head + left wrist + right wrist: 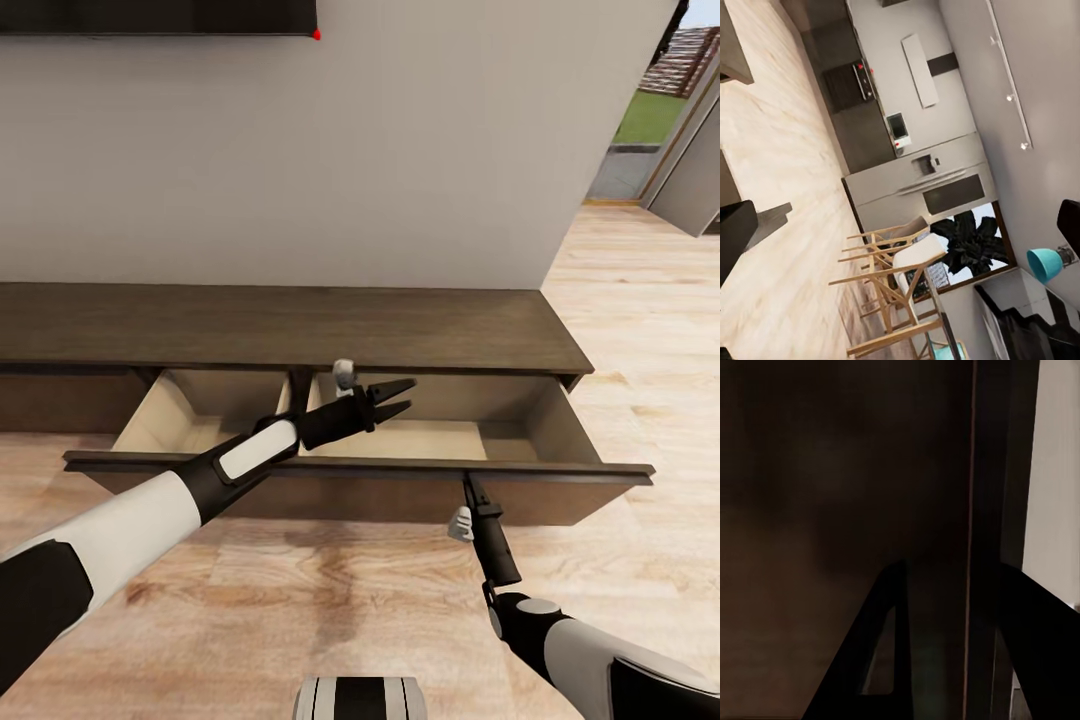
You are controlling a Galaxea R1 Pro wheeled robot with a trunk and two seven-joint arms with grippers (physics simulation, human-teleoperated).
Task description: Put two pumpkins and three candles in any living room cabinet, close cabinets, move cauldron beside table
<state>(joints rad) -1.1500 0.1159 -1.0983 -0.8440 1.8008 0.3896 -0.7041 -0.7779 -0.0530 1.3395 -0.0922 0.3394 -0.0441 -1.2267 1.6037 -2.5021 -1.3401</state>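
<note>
Wood floor (300, 590) runs up to the low brown cabinet (300, 325) by the wall. Its drawer (400, 440) is pulled out. Over it hangs the left gripper (398, 398), fingers apart, holding nothing. The right gripper (470, 490) touches the drawer's front edge.

Left wrist view: far-off chairs (896, 289) and kitchen.

Right wrist view: dark wood close up, with the drawer's front edge between the two spread fingers (874, 660).

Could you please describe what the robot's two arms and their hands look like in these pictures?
Both arms are glossy white shells joined by black segments. The left hand is black, with two slim tapered fingers and a small grey-white block beside the wrist. The right hand is likewise black and narrow, with a similar pale grey block beside it. No cables or markings are visible.
</note>
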